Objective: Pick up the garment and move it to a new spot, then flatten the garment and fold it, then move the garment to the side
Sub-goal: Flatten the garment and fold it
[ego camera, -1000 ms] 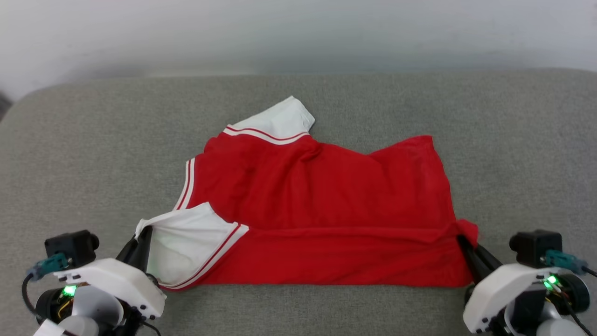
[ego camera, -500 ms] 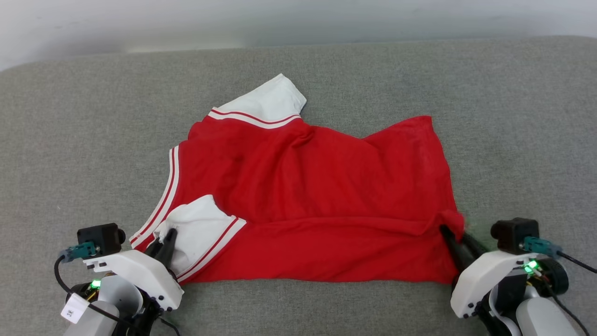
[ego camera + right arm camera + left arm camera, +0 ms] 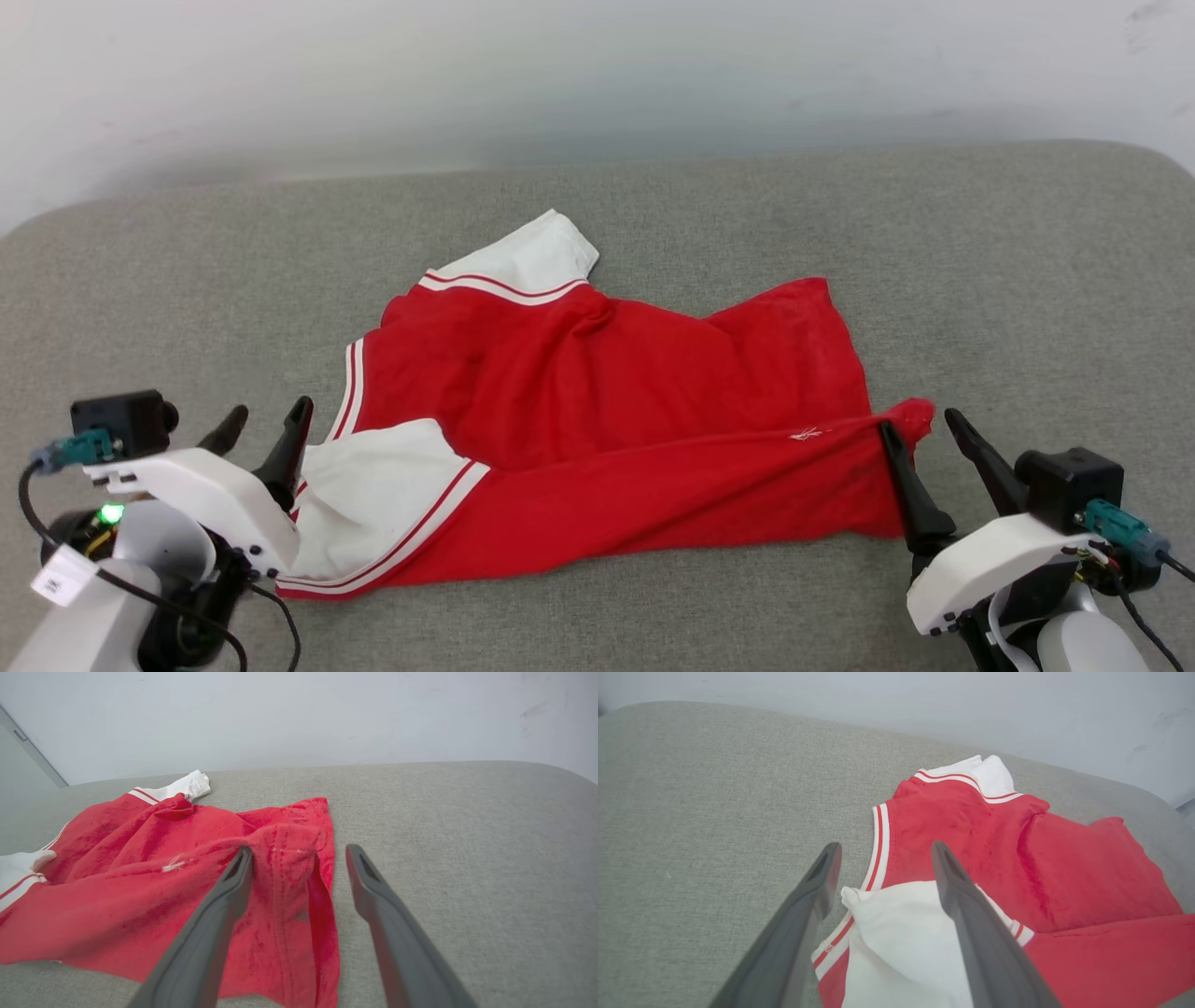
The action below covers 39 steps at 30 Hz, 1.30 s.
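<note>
Garment (image 3: 607, 420), rumpled, on grey cushion (image 3: 1008, 280)

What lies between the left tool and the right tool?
The red garment lies there on the grey cushion, its white sleeve at the open left tool and its red corner at the open right tool. The head view shows this.

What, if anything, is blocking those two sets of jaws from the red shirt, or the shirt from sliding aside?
Nothing visible. The shirt lies on the grey cushion. The left jaws stand open at its white sleeve, the right jaws open at its red corner, with nothing between. The cushion extends past it on both sides.
</note>
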### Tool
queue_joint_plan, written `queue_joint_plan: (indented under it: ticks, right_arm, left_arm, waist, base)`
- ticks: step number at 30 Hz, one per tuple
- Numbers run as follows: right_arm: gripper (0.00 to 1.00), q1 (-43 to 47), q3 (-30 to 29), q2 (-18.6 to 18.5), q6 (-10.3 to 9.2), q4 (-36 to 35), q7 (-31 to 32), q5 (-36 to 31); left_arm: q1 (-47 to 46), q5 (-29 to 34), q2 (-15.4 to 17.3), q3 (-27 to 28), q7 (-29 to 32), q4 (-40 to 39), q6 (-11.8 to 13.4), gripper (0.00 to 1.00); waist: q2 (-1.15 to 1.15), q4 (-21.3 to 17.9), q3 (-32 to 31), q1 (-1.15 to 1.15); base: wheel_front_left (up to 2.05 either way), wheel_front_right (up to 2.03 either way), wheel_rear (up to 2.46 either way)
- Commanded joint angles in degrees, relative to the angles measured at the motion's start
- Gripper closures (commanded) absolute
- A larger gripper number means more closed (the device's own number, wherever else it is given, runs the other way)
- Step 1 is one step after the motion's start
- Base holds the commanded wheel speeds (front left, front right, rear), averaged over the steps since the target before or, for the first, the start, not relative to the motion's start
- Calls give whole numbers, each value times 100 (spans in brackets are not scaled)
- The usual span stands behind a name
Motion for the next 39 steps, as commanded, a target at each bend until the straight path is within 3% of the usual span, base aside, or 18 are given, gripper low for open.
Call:
queue_joint_plan:
  ticks: [1, 9, 10, 13, 22, 28, 29, 30, 31, 39]
  right_arm:
    - [0, 98, -43, 53, -4, -79, 85, -4]
    - [0, 374, -97, 131, -3, -331, 387, -6]
    - [0, 374, -97, 131, -3, -331, 387, -6]
    - [0, 417, -62, 174, -3, -428, 427, -13]
    - [0, 246, 48, 270, -3, -620, 354, 21]
    - [0, 149, 34, 307, -3, -658, 299, 47]
    - [0, 135, 26, 304, -3, -657, 296, 59]
    - [0, 111, 26, 308, -3, -656, 290, 60]
    - [0, 96, 11, 313, -3, -654, 293, 82]
    - [0, 132, -214, 206, -3, -694, 540, 330]
  left_arm:
    - [-99, 51, 154, -23, 189, -157, 32, 0]
    - [-297, -2, 927, -524, 1840, -673, -197, 0]
    - [-297, -2, 927, -524, 1840, -673, -197, 0]
    - [-187, -259, 1224, -710, 2804, -679, -158, 0]
    - [-73, -593, 1366, -810, 3605, -322, 43, 0]
    - [6, -770, 1211, -1153, 4216, -78, 7, 0]
    - [38, -814, 1164, -1221, 4320, -31, -18, 47]
    - [75, -870, 1075, -1252, 4343, 1, -30, 61]
    - [87, -906, 981, -1279, 4351, 26, -48, 100]
    - [109, -932, 656, -982, 3417, 111, -224, 100]
  waist:
    - [0, -30, -88, 0]
    - [0, -122, -203, 0]
    - [0, -122, -203, 0]
    - [0, -234, -135, 0]
    - [0, -412, 283, 0]
    - [0, -504, 519, 0]
    - [0, -515, 551, 0]
    - [0, -528, 579, 0]
    - [0, -535, 596, 0]
    - [0, -525, 590, 0]
  base:
    - [0, 0, 0]
    - [0, 0, 0]
    - [0, 0, 0]
    - [0, 0, 0]
    - [0, 0, 0]
    - [0, 0, 0]
    - [0, 0, 0]
    - [0, 0, 0]
    - [0, 0, 0]
    - [0, 0, 0]
